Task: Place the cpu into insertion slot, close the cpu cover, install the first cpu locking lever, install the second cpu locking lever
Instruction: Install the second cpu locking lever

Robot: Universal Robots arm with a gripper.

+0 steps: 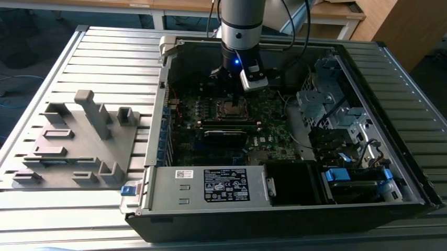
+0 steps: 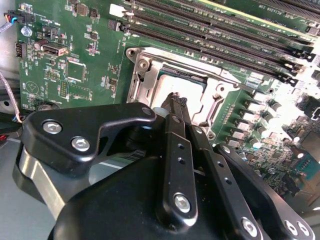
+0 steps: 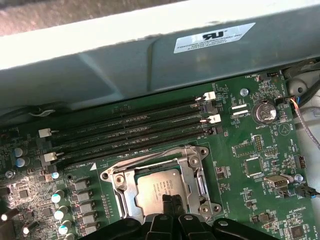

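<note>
The cpu (image 3: 155, 187) lies silvery face up inside the insertion slot (image 1: 231, 107) on the green motherboard. Its face is also seen past the fingers in the second wrist view, cpu (image 2: 181, 80). The cpu cover (image 3: 122, 189), a silvery frame, lies flat around the chip, and the chip shows through its window; it is the same cpu cover (image 2: 141, 82) in the second wrist view. My gripper (image 3: 172, 201) is shut with nothing between its fingers. Its tips, gripper (image 2: 176, 102), hover at one edge of the chip; I cannot tell whether they touch it. The arm's wrist (image 1: 241, 63) stands over the socket.
Rows of black memory slots (image 3: 130, 130) run beside the socket, with the grey case wall (image 3: 150, 55) just beyond. The open computer case holds a power supply (image 1: 209, 185) and a drive cage (image 1: 328, 104). A grey fixture plate (image 1: 77, 141) lies on the exterior view's left.
</note>
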